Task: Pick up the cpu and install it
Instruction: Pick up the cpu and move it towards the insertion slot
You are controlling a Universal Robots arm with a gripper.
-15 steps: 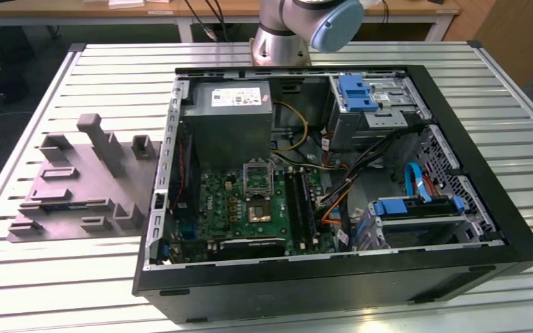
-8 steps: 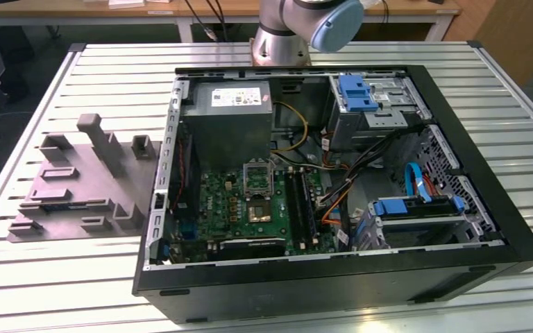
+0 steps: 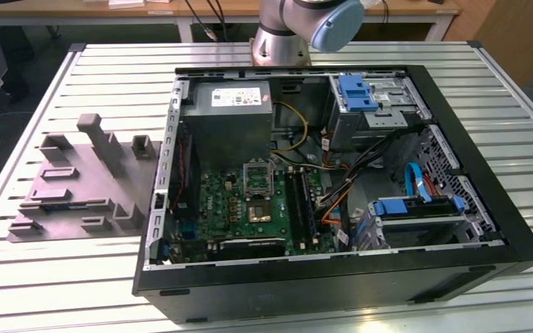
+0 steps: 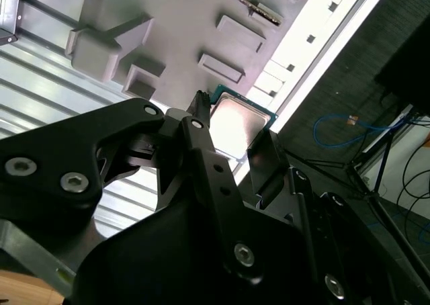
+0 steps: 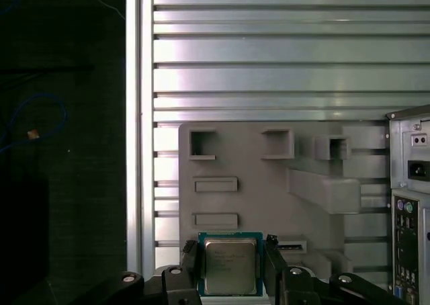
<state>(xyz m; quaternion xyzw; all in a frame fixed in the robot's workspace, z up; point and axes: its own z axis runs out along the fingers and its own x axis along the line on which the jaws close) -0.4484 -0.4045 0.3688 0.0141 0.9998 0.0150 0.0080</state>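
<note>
Currently: cpu (image 5: 230,266) (image 4: 238,120) being clamped in hand (image 5: 230,248)

In both wrist views the cpu is being gripped at two opposite edges by the hand's fingers (image 5: 189,261), which are closed on it, its pale metal top facing the first wrist camera. It is being held over the grey tray (image 5: 269,197) lying on the slatted counter (image 5: 269,70), beside the open computer case (image 3: 341,277).

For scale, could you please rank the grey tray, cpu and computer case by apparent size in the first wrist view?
1. grey tray
2. computer case, visible part
3. cpu, perhaps nearer the camera
</note>
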